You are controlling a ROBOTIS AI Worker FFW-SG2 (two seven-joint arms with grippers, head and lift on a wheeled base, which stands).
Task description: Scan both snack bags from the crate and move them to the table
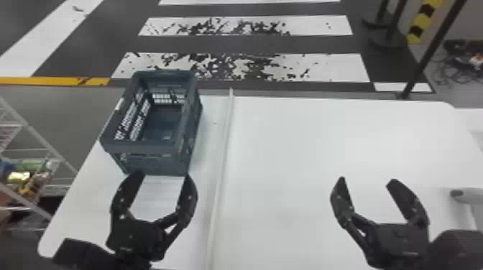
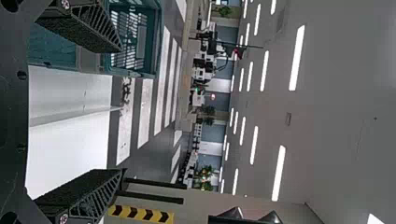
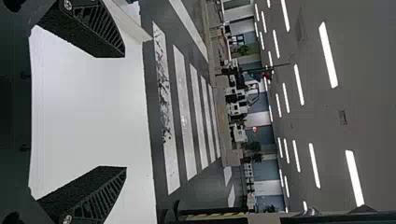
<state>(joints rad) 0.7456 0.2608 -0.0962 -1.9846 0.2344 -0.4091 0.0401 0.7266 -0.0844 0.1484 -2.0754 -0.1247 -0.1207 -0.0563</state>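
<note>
My left gripper (image 1: 163,177) stands open over the white table (image 1: 305,143), just in front of the near side of the dark grey crate (image 1: 154,161). Nothing is between its fingers. The visible inside of the crate holds no snack bag, and its near floor is hidden behind the front wall. In the left wrist view the left gripper (image 2: 122,109) is open, with the crate (image 2: 133,72) past one finger. Over the table's right part, my right gripper (image 1: 364,179) is open and holds nothing; the right wrist view shows the same gripper (image 3: 125,112) with its fingers wide apart.
A raised white strip (image 1: 223,150) runs front to back across the table, right of the crate. At the right edge lies a grey rounded object (image 1: 467,195). A wire rack (image 1: 21,125) with colourful items stands left of the table. Black posts stand beyond the far right corner.
</note>
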